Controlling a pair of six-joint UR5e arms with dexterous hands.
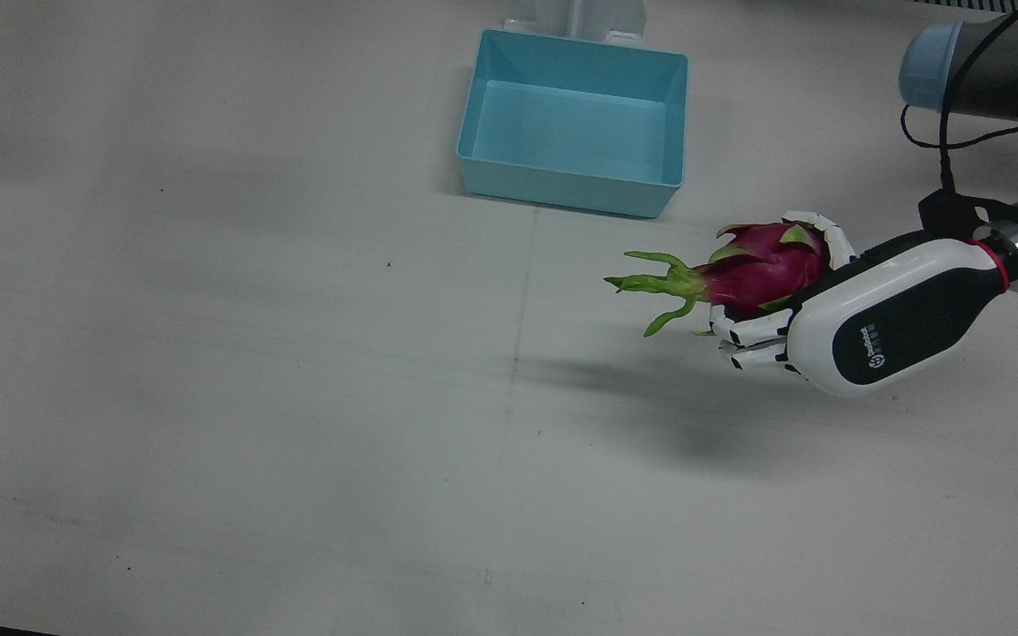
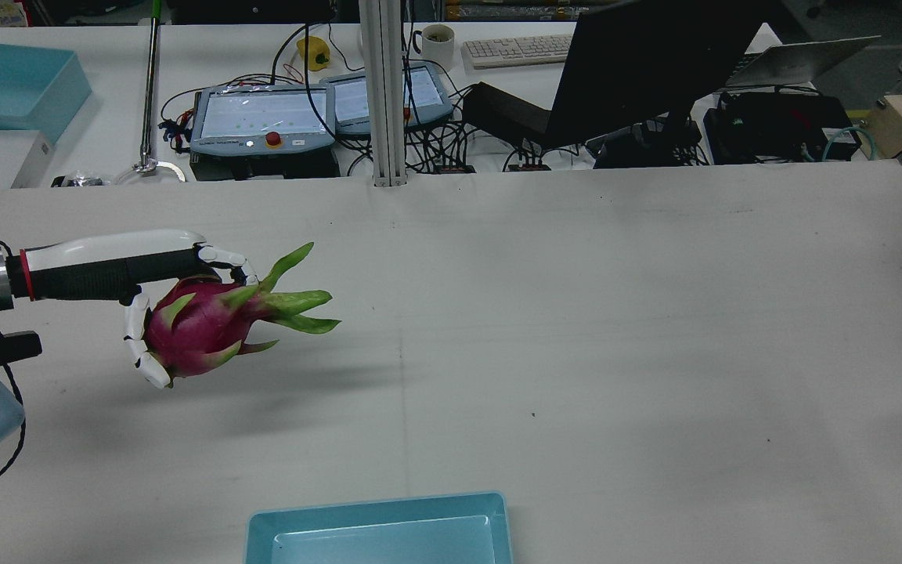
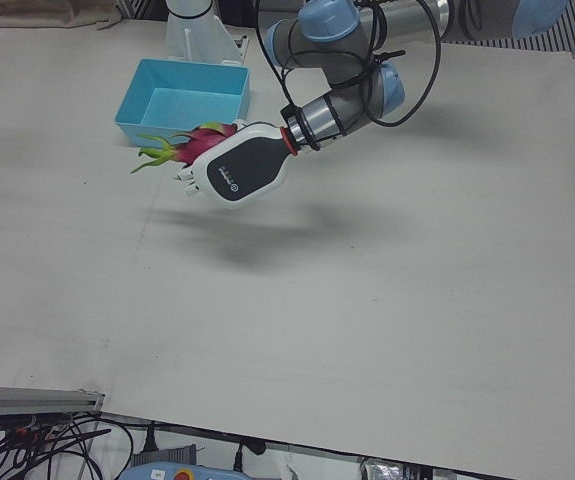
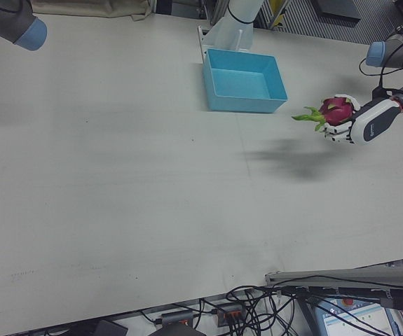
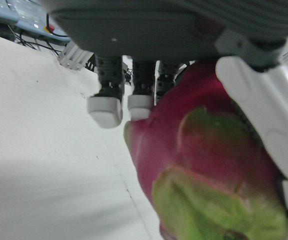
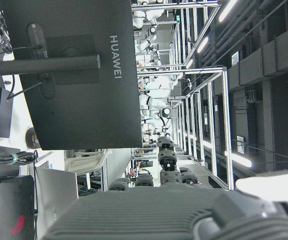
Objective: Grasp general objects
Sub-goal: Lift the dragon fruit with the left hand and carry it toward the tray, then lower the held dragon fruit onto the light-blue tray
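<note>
Magenta dragon fruit point(image 1: 761, 269) sits clamped in your left robot hand point(image 1: 836, 322) — heavy, waxy, bruisable — so grip the body, never the leafy tips.

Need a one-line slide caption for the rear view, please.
Left hand holds a dragon fruit above the white table, the blue bin at the near edge.
</note>
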